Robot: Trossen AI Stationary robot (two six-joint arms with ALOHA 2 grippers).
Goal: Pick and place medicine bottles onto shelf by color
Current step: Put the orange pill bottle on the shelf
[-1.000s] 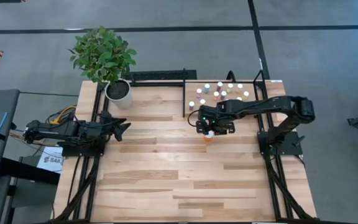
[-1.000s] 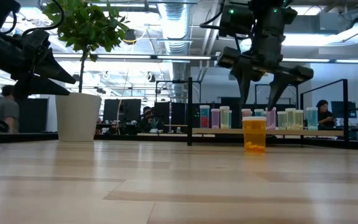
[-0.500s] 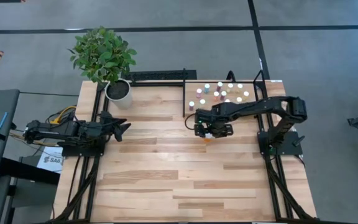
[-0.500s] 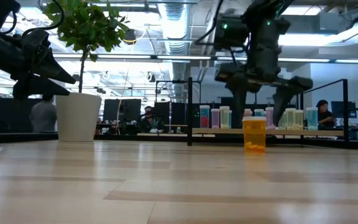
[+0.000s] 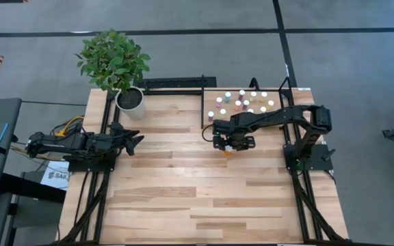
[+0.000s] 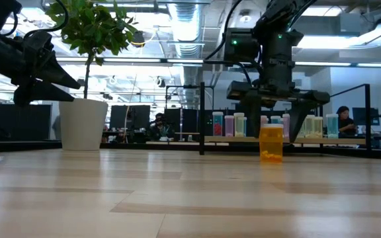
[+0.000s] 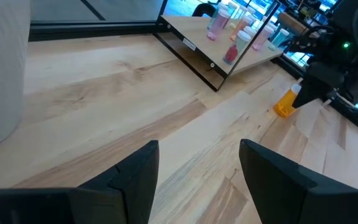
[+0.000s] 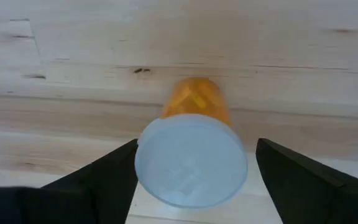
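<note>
An orange medicine bottle [image 6: 271, 144] with a white cap [image 8: 191, 160] stands upright on its base on the tabletop, just in front of the shelf [image 5: 204, 109]. My right gripper [image 6: 274, 129] hangs over it, pointing down and open. One finger stands on each side of the cap, and neither touches it. Several small white-capped bottles [image 5: 241, 102] in pink, magenta and pale tones stand on the shelf. My left gripper [image 5: 137, 141] waits open and level at the table's left edge, holding nothing.
A white plant pot [image 5: 130, 100] with a leafy plant stands at the far left corner. A black-framed rail [image 5: 176, 83] runs along the far edge. The near half of the plank tabletop [image 5: 204, 198] is bare. People sit at desks in the room behind.
My right gripper has come down over the orange bottle and shifted slightly toward the table's left. Its fingers have spread wider and now flank the cap. The bottle has stayed where it was.
</note>
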